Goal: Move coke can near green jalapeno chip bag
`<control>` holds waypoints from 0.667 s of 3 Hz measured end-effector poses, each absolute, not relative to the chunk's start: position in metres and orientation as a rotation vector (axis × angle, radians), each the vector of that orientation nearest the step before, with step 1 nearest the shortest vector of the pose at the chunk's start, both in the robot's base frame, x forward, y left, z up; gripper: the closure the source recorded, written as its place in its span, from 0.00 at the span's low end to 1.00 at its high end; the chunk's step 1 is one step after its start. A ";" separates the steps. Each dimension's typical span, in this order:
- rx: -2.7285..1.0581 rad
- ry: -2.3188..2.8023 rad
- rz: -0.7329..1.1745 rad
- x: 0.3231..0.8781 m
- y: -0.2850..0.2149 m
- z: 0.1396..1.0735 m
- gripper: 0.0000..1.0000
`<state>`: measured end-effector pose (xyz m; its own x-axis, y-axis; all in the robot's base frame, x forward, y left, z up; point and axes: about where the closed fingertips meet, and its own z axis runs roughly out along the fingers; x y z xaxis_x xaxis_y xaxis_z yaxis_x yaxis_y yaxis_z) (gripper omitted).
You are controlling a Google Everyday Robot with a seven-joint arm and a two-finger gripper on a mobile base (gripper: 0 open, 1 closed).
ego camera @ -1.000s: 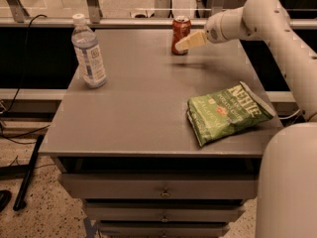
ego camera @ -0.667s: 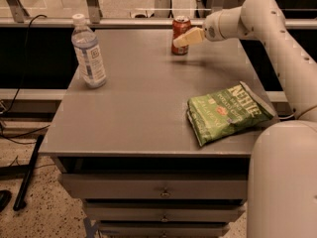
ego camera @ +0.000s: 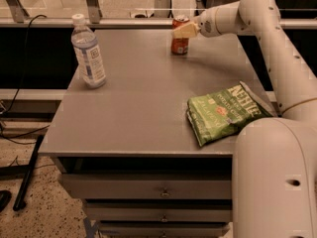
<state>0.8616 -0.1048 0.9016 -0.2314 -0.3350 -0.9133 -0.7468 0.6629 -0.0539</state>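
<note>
Gripper [ego camera: 185, 30] is now brought closer against the top of the coke can [ego camera: 179, 42], grip state not discernible, while the can is left at the far edge of the table [ego camera: 133, 108], well apart from the green jalapeno chip bag [ego camera: 225, 114], so a grasp is judged imminent.

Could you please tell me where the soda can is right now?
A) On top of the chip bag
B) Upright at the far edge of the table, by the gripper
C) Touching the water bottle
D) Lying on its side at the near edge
B: the can stands upright at the far edge of the table with the gripper at its upper part, well apart from the chip bag and the water bottle.
</note>
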 end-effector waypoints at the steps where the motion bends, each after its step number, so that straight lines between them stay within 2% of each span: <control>1: -0.885 1.800 0.587 0.851 -0.086 0.909 0.62; 2: -0.906 1.746 0.614 0.834 -0.086 0.932 0.86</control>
<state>0.8344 -0.0858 0.9323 -0.1864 -0.2845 -0.9404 -0.8107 0.5852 -0.0164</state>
